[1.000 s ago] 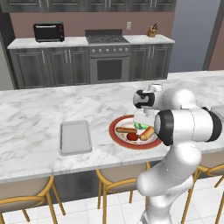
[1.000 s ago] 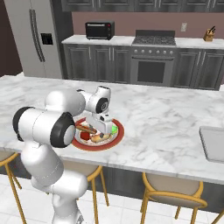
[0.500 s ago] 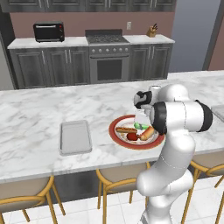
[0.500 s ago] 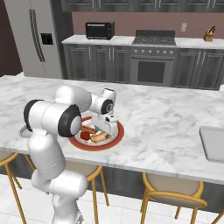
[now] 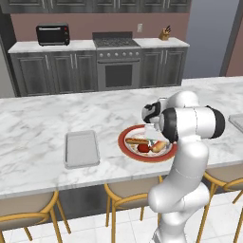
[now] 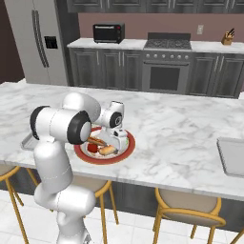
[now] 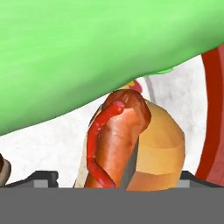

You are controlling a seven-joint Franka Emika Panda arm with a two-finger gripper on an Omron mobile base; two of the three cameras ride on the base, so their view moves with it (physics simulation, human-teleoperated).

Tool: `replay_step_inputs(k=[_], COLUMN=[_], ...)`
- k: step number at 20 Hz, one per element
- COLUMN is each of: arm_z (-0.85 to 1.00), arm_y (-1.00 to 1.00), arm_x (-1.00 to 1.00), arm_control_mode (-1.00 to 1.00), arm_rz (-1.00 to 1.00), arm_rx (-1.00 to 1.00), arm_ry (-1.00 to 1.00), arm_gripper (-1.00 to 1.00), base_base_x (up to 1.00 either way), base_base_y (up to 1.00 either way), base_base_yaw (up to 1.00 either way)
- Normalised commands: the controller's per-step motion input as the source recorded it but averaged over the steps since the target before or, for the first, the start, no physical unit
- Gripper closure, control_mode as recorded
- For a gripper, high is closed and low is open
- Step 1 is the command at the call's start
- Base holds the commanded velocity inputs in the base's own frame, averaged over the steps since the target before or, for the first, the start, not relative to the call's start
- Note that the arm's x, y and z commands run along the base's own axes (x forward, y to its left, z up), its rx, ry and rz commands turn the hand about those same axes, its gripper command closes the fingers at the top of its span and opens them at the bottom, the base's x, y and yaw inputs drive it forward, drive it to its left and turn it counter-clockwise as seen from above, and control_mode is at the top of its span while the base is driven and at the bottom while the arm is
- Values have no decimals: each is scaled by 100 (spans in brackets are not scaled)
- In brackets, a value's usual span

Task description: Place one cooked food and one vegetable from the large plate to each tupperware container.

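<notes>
The large plate (image 5: 127,148), red-rimmed, lies on the marble island and carries a hot dog (image 5: 136,141), a red vegetable (image 5: 142,148) and a browned piece (image 5: 159,146). My gripper (image 5: 151,135) points straight down onto the plate's far side, also seen over the plate (image 6: 125,151) as the gripper (image 6: 117,139). In the hand view the hot dog (image 7: 116,135) lies close up between the wide-set fingertips (image 7: 43,177), with gaps on both sides, so the gripper (image 7: 116,178) is open. A large green vegetable (image 7: 109,52) fills the top, beside the plate's rim (image 7: 214,122). One tupperware container (image 5: 81,148) sits left of the plate.
A second light-grey tray (image 6: 231,156) lies far to the right on the island, also at the edge as the tray (image 5: 237,120). Wooden stools stand under the island's front edge. The stove, toaster oven and cabinets line the back wall.
The hand has dropped lower onto the plate, and the arm's elbow has swung leftward in the left base view. The food and trays have not moved.
</notes>
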Motion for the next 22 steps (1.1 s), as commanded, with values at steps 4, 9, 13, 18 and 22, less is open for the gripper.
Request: replay_step_inputs(k=[4, 9, 13, 18, 22], arm_z=[-22, 18, 96, 94, 37], arm_y=[2, 0, 0, 32, 78], arm_x=[-3, -18, -54, -31, -15], arm_control_mode=[-100, -100, -100, -100, -100], arm_rz=[0, -4, 12, 32, 52], arm_rx=[-2, 0, 0, 1, 12], arm_ry=[0, 5, -3, -8, -17], arm_gripper=[100, 100, 100, 100, 100], base_base_x=[0, 0, 0, 0, 0], base_base_y=[0, 0, 0, 0, 0], base_base_yaw=[0, 0, 0, 0, 0])
